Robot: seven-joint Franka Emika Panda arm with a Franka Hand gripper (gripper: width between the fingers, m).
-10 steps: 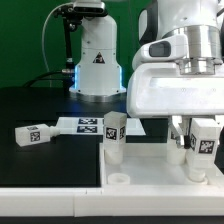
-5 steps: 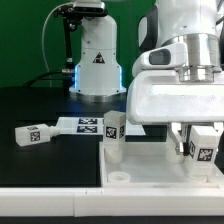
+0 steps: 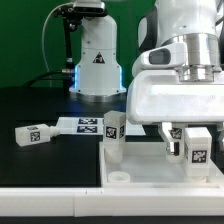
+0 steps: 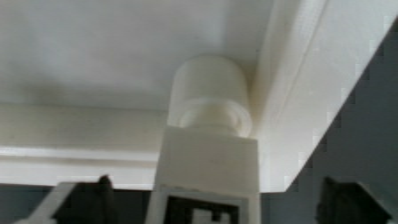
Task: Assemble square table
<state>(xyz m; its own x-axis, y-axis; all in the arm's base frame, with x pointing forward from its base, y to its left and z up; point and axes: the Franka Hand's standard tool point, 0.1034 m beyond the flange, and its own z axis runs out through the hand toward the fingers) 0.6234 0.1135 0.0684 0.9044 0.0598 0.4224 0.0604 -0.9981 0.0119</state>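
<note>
The square table top (image 3: 150,165) is white, with a raised rim and a round corner socket (image 3: 119,178) at its near left. My gripper (image 3: 196,150) is open around a stubby white tagged leg (image 3: 198,146), which stands upright on the top's right part. In the wrist view the leg (image 4: 208,110) runs from between my dark fingers (image 4: 84,200) down to a corner of the top, beside the rim (image 4: 294,80). Whether its end sits in a socket is hidden. A second leg (image 3: 114,133) stands at the top's far left corner.
A loose tagged leg (image 3: 33,135) lies on the black table at the exterior view's left. The marker board (image 3: 84,124) lies behind it. The robot base (image 3: 97,60) stands at the back. A third tagged leg stands at the top's far right, partly hidden behind my finger.
My gripper has opened and let go of the leg. The leg's tag faces the exterior camera more squarely, and the leg has shifted slightly to the exterior view's left.
</note>
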